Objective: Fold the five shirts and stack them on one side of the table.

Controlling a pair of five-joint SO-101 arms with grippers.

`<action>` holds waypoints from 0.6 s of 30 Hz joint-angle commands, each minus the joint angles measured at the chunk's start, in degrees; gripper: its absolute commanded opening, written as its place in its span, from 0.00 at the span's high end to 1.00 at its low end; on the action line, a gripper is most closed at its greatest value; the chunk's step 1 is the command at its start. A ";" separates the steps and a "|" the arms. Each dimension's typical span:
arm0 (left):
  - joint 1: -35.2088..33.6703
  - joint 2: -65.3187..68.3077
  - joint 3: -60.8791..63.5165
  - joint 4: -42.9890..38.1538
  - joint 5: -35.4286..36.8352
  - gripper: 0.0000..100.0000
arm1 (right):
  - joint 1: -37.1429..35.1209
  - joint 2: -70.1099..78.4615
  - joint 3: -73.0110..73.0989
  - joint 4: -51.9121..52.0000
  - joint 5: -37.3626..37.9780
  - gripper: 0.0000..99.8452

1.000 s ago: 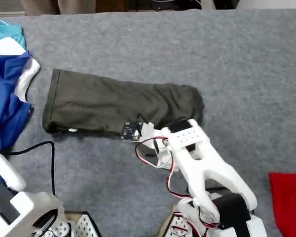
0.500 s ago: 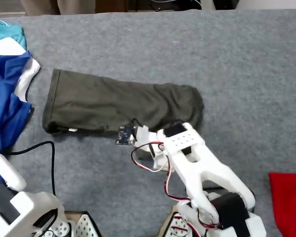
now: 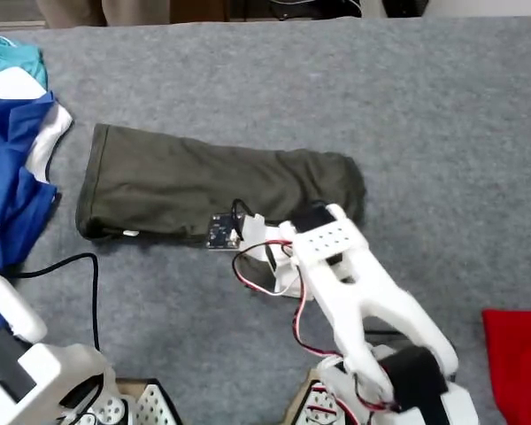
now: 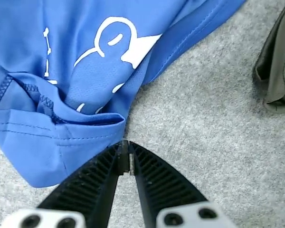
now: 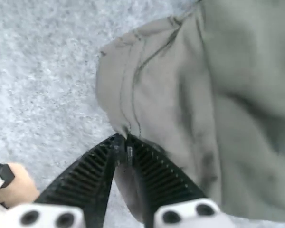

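my right gripper pinches the olive shirt; my left gripper is closed on nothing.
the olive shirt lies folded long across the middle of the grey table, my right jaws clamped on a corner of its near edge. my left jaws meet just beside the hem of the blue shirt.

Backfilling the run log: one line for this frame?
right end effector: shut on olive shirt hem | left end effector: shut, beside blue shirt | red shirt: apart
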 commanded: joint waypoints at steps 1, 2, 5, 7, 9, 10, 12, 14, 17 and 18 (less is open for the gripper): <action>-1.41 -3.12 -0.79 0.09 -0.53 0.98 | -0.57 -5.05 -0.57 1.05 1.58 0.85; -1.49 -3.12 -0.79 0.09 -0.53 0.98 | -0.57 -5.49 0.22 1.05 2.37 0.80; -1.93 -3.12 -0.79 0.09 -0.53 0.98 | -0.57 -5.32 2.77 -0.70 3.34 0.74; -1.93 -3.12 -0.79 0.09 -0.53 0.98 | -0.57 -4.35 4.70 -3.34 3.34 0.74; -2.02 -3.12 -0.79 0.09 -0.53 0.98 | -0.66 -2.59 6.29 -5.63 3.25 0.74; -2.02 -3.12 -0.79 0.09 -0.53 0.98 | -0.66 -1.45 6.64 -6.51 3.25 0.74; -2.02 -3.12 -0.79 0.09 -0.53 0.98 | -0.66 1.45 6.81 -8.26 3.25 0.74; -2.02 -3.12 -0.79 0.09 -0.53 0.98 | -0.66 4.35 6.64 -10.11 3.08 0.74; -2.02 -3.12 -0.79 0.09 -0.53 0.98 | -0.57 7.52 3.12 -9.14 2.64 0.74; -2.02 -3.12 -0.79 0.09 -0.53 0.98 | -0.57 8.75 2.15 -9.14 1.67 0.75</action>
